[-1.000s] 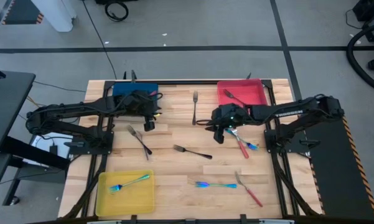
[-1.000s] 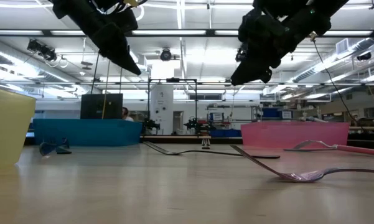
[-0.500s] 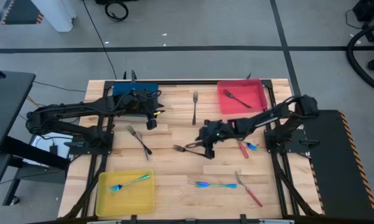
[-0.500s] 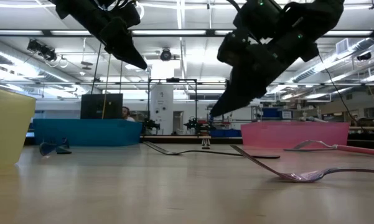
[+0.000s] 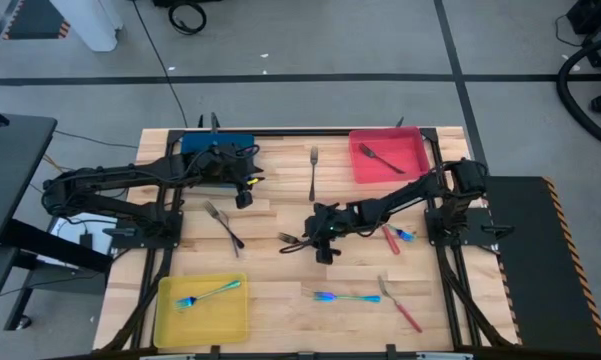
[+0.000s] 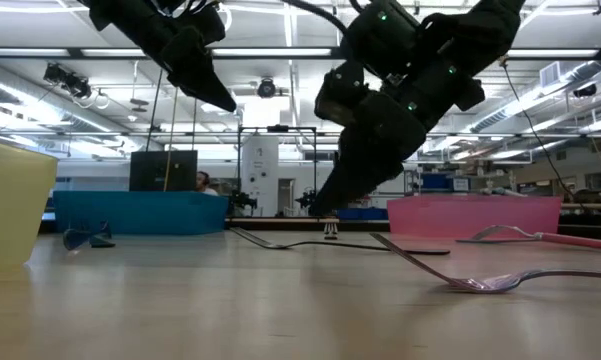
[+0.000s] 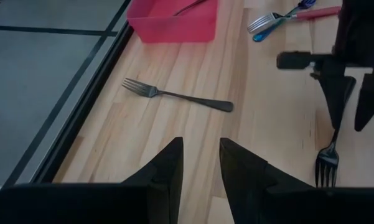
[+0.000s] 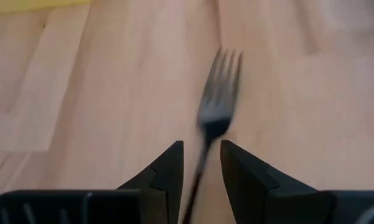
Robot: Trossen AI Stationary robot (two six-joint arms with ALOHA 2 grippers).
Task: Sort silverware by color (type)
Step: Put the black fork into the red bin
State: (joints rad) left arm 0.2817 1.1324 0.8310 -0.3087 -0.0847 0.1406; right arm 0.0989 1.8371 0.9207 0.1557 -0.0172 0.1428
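My right gripper [image 5: 324,250] is open and hangs low over a grey metal fork [image 5: 295,240] that lies flat in the middle of the table. In the right wrist view its two fingers stand on either side of the fork's handle [image 8: 202,152], with the tines [image 8: 223,65] ahead. In the low view the fingertips [image 6: 318,208] are still above the tabletop. My left gripper [image 5: 242,198] is open and hovers beside the blue tray [image 5: 218,147], holding nothing.
A red tray [image 5: 388,155] holds a grey fork. A yellow tray [image 5: 202,308] holds a blue fork. Loose on the wood lie a grey fork [image 5: 313,170], grey forks [image 5: 223,226], a red and a blue utensil [image 5: 393,236], a blue fork [image 5: 345,297] and a red fork [image 5: 400,303].
My right gripper has swung from beside the red tray toward the table's left and near edge. It has come down over the middle grey fork, and its fingers now straddle the handle. The fork has not moved.
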